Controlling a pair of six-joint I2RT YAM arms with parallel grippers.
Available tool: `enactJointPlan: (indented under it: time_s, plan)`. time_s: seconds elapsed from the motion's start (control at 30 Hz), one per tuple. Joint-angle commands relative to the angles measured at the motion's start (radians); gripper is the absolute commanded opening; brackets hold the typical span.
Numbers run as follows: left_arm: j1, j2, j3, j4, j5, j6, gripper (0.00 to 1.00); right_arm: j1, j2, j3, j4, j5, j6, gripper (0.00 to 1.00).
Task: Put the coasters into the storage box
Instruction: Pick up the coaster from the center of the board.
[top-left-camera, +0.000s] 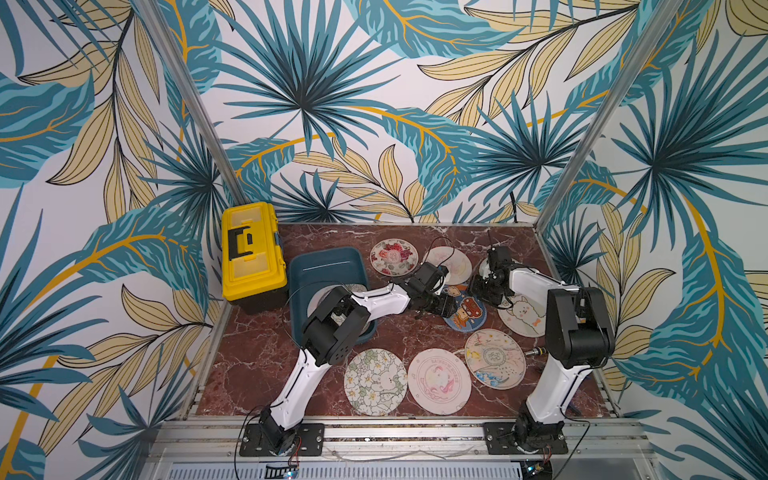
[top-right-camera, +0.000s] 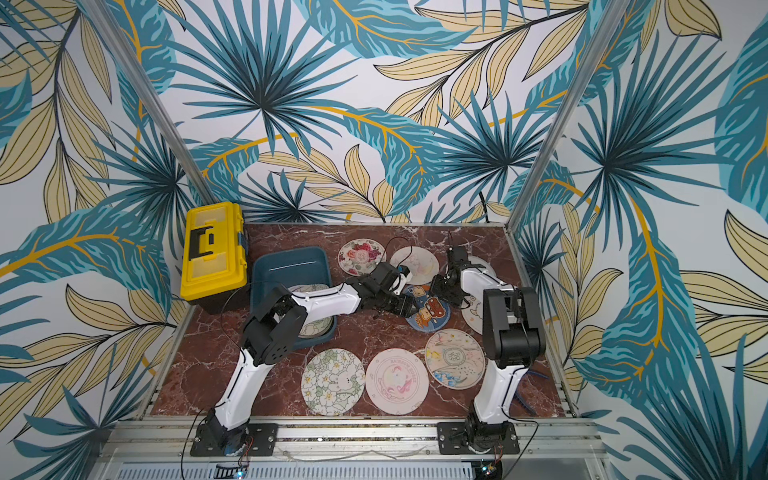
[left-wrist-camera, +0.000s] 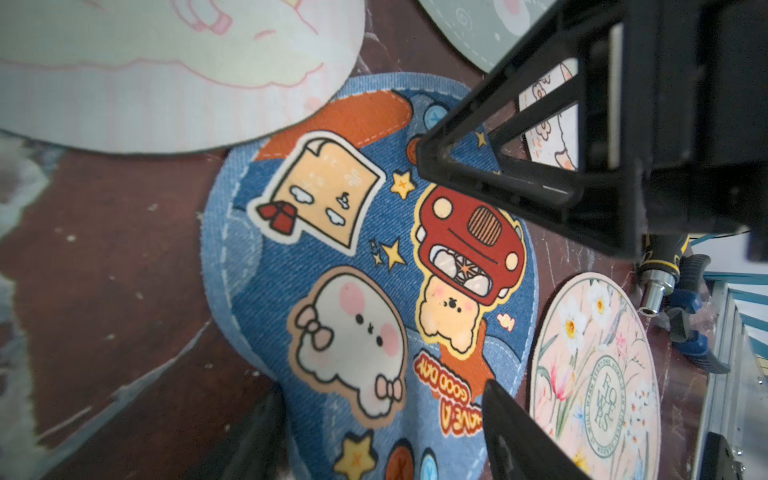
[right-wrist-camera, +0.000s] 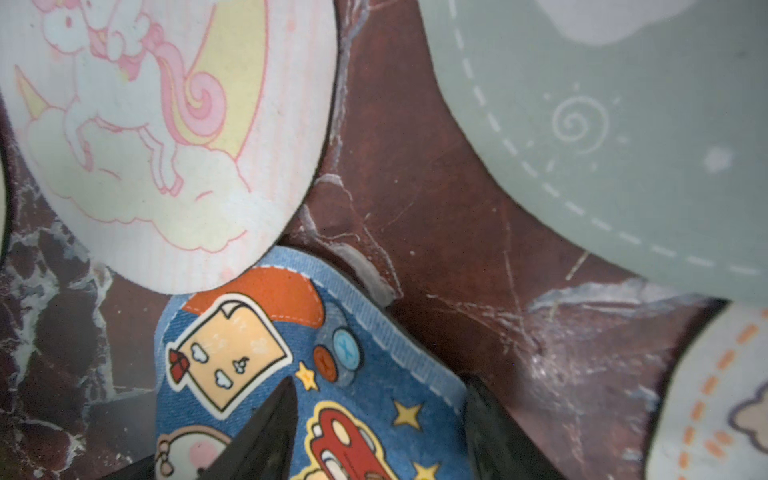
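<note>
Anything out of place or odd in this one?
The blue cartoon coaster looks bowed, not flat, between the left end effector and right end effector. A screwdriver and a blue-handled tool also lie at the edge of the table, unrelated to the task.

- Box: its near end lies under the left arm. The coasters inside show only as slivers.
- Blue coaster: the left gripper covers its box-side edge in both top views, and both wrist views cut it off.
- Fingers: dark, blurred and cut off in both wrist views. Both the left and the right gripper appear to grip the blue coaster.
- Dog coaster and grey-green coaster: partly behind the right arm in the top views.
- Tools at the table's right edge: blurred, mostly hidden.
- Pink coaster by the near edge: its lettering is too small to read.
</note>
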Motion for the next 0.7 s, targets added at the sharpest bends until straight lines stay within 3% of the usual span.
enactJointPlan:
  time_s: [0.0,0.1,0.2,0.43,0.67]
  plan:
    - [-0.009,0.037,0.031,-0.033,0.032,0.002,0.61,0.005,0.011,-0.029,-0.014,-0.035,0.014,0.63]
    - [-0.009,0.031,0.032,-0.033,0.025,0.004,0.42,0.006,0.01,-0.03,-0.014,-0.033,0.014,0.63]
    - [-0.011,0.016,0.026,-0.033,0.006,0.012,0.33,0.005,0.008,-0.034,-0.012,-0.033,0.013,0.63]
    - [-0.019,-0.031,0.002,-0.033,-0.051,0.037,0.02,0.005,0.001,-0.033,-0.012,-0.045,0.014,0.63]
    - [-0.034,-0.145,-0.059,-0.035,-0.152,0.089,0.0,0.005,-0.037,-0.032,-0.021,-0.045,0.01,0.63]
